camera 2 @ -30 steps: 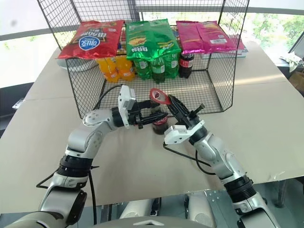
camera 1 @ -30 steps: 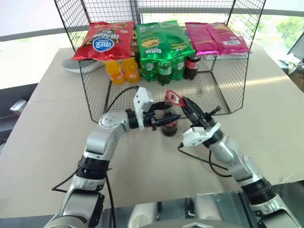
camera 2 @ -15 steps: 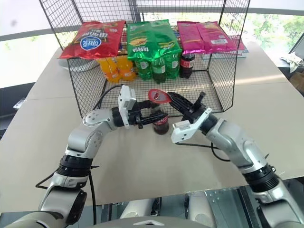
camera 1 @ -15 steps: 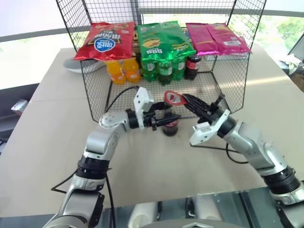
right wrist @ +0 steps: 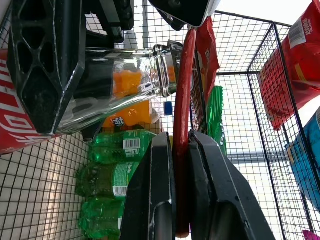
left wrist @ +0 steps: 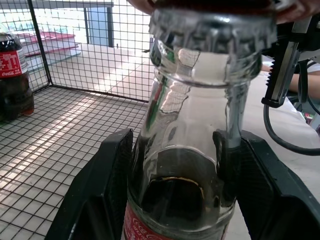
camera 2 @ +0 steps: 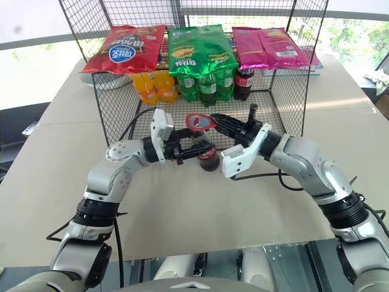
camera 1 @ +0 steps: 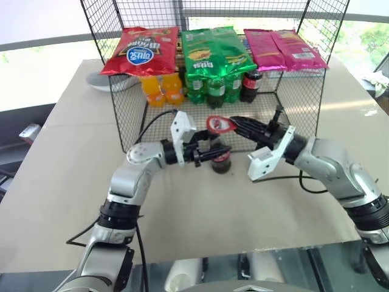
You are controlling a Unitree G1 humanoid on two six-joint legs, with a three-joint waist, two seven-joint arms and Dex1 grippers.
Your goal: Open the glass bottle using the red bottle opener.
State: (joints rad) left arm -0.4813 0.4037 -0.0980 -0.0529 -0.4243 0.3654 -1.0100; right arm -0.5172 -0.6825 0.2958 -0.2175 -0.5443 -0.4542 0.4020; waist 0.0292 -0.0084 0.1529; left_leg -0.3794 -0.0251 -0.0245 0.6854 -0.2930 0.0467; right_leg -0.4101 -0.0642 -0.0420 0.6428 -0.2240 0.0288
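Observation:
The glass bottle (camera 1: 221, 162) stands upright on the table, just in front of the wire basket. My left gripper (camera 1: 210, 152) reaches in from the left and is shut on the bottle's neck, with black fingers (left wrist: 107, 185) on both sides of the clear glass (left wrist: 200, 150). The metal cap (left wrist: 212, 27) is on the bottle. My right gripper (camera 1: 239, 126) comes in level from the right, shut on the handle of the red bottle opener (camera 1: 219, 124). The opener's ring head lies right over the cap. In the right wrist view the opener (right wrist: 184, 125) runs edge-on from between my fingers to the bottle mouth.
The wire basket (camera 1: 292, 115) behind holds chip bags (camera 1: 141, 52), orange soda bottles (camera 1: 159, 90), green bottles (camera 1: 209, 91) and a dark plastic cola bottle (camera 1: 249, 85). A pale dish (camera 1: 109, 81) lies at the back left. Open tabletop (camera 1: 200, 213) lies in front.
My right arm swung outward and up and its wrist rolled. The opener went from tilted to level and moved left over the cap. The left gripper and bottle stayed put.

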